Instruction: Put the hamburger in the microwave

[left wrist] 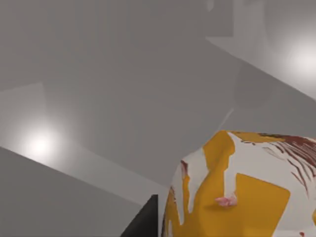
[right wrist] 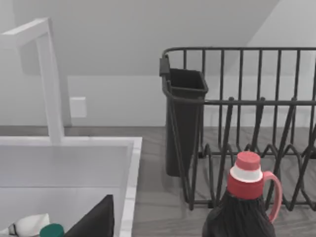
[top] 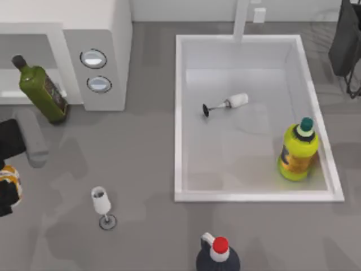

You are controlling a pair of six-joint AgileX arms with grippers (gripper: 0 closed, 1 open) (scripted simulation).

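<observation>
The left gripper [top: 7,189] sits at the table's far left edge, clenched around the hamburger [top: 11,179], whose white and orange surface peeks out between its dark fingers. In the left wrist view the hamburger [left wrist: 242,187] looms close by a dark finger [left wrist: 143,219], with grey table and pale walls beyond.

Just beyond the fingers, toward the back, a grey part of the left arm [top: 31,138] juts out over the table. Past it a green bottle [top: 40,90] leans in front of the microwave [top: 107,51], beside the panel with two dials [top: 96,70]. The microwave's cavity opens further left of the bottle.

Right of the fingers, near, a wine glass [top: 102,206] stands upright on the table. Farther right a dark jug [top: 217,257] with a red cap stands at the front edge. The white sink [top: 179,113] lies beyond, holding a tipped glass [top: 225,104] and a yellow bottle [top: 298,149].

The right arm is parked off the table's right; its wrist view shows another dark jug [right wrist: 244,202], a dark finger [right wrist: 96,219], a black rack [right wrist: 247,123] and the faucet [right wrist: 49,79]. Whether its fingers are released or clenched, I cannot tell.
</observation>
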